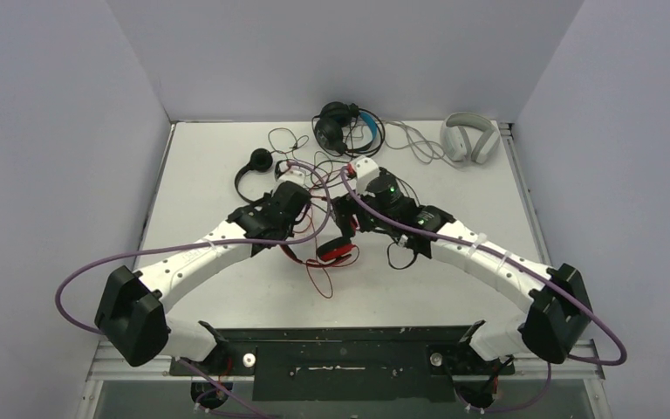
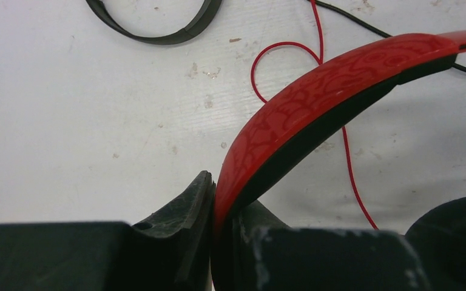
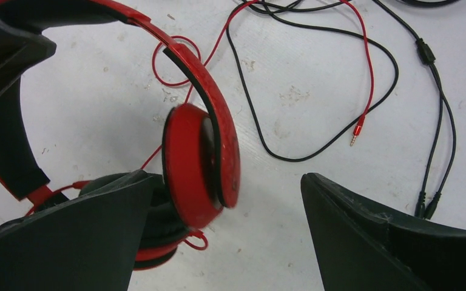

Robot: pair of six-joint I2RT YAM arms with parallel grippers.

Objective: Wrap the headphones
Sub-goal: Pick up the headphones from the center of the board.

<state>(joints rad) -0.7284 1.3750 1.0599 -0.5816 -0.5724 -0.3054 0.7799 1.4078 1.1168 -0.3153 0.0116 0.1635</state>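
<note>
My left pincer point(image 2: 221, 200) is clamped on the band of the red-and-black headphones point(image 2: 340, 79), one pad on each face, low on its curve. The band arcs away toward two o'clock in my left wrist view. My right pincer point(image 3: 227, 179) stands wide apart, holding nothing, with the red ear cup point(image 3: 191, 163) hanging just beside its left pad.

The headset sits near the middle of the table point(image 1: 201, 166). Its red cable point(image 3: 364, 73) loops out toward one o'clock and ends in a free plug point(image 3: 357, 136).

The trouble I foresee lies there. A black cable point(image 3: 315, 151) crosses the red one more than once, so winding red could drag the black along and pull on its owner. I cannot tell which headset that is. My grip is narrow, so the band may swivel if the cup swings.

From above, the small black headset point(image 1: 257, 166) lies at eleven o'clock. The black-and-blue headset point(image 1: 345, 127) is at twelve and the white-grey headset point(image 1: 469, 138) at two.
</note>
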